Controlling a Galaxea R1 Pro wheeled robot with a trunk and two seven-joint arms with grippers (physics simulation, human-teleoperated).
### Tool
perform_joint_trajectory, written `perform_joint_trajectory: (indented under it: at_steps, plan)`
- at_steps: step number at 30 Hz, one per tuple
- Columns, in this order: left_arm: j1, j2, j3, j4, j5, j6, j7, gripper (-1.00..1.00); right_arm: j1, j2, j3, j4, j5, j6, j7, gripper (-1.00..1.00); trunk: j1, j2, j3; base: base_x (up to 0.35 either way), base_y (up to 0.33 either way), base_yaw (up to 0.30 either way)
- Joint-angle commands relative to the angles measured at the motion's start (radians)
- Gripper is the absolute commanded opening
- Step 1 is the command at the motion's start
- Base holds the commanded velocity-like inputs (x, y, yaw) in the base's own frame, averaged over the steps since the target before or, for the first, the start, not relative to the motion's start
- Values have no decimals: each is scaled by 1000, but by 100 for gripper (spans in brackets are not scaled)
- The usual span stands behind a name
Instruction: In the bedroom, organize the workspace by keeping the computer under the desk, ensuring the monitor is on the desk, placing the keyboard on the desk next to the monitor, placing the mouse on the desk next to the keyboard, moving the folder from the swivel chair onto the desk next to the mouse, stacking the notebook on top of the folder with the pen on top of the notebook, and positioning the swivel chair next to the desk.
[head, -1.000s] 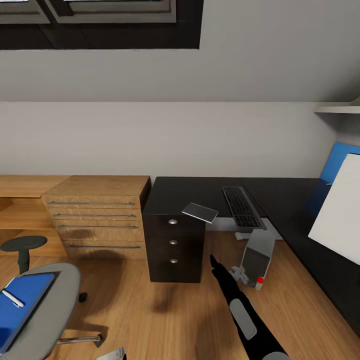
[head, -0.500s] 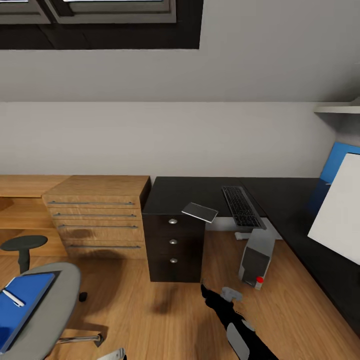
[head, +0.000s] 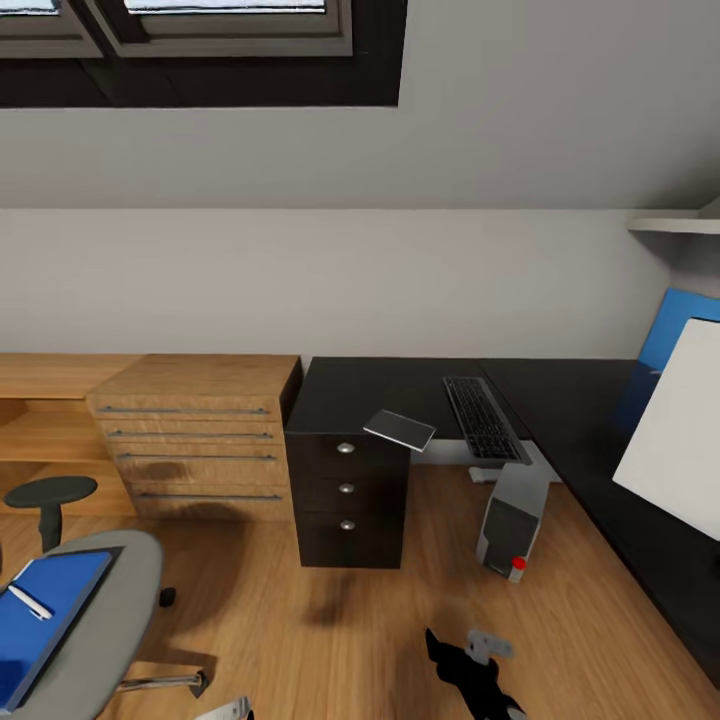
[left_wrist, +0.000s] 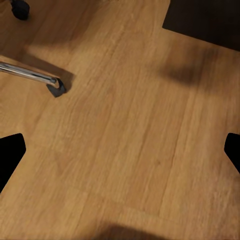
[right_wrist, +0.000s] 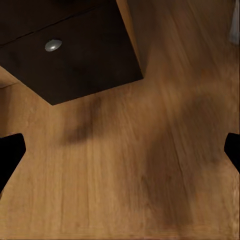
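The black desk (head: 390, 385) carries the keyboard (head: 483, 417), and the monitor (head: 675, 430) shows its white back at the right. A flat grey slab (head: 400, 428), perhaps the notebook, overhangs the desk's front edge. The computer (head: 513, 510) stands on the floor under the desk. At lower left, the swivel chair (head: 100, 600) holds the blue folder (head: 45, 615) with the white pen (head: 30, 602) on it. I cannot make out the mouse. My right gripper (head: 465, 655) (right_wrist: 120, 150) hangs open over the floor near the black drawer unit (right_wrist: 70, 55). My left gripper (left_wrist: 120, 150) is open above the floor by the chair's chrome leg (left_wrist: 30, 75).
A light wooden drawer chest (head: 190, 430) adjoins the black drawer unit (head: 347, 490). A round black armrest (head: 48, 495) stands on the chair. The blue back panel (head: 670, 320) rises behind the monitor, under a wall shelf (head: 670, 220). Wooden floor lies between chair and desk.
My right arm has drawn back from near the computer toward the picture's lower edge. The head view has tilted slightly. Nothing on the desk or chair has moved.
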Motion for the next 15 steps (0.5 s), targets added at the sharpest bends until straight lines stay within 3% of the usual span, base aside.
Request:
perform_joint_trajectory:
  at_steps: [1,10,15]
  plan:
    - [-1,0,1,1,2,-3,1,100,-1,-4,-1,11,-9,-9,9,100,-4,7,2,0,0,0]
    - [-1,-2,0,8,2,-4,0,100,-1,-28,-1,93,-7,-32,8,100,-39,70,30,0,0,0]
    - [-1,0,0,34,2,-9,0,100,-1,-62,-1,141,-7,-36,7,100,-58,105,46,0,0,0]
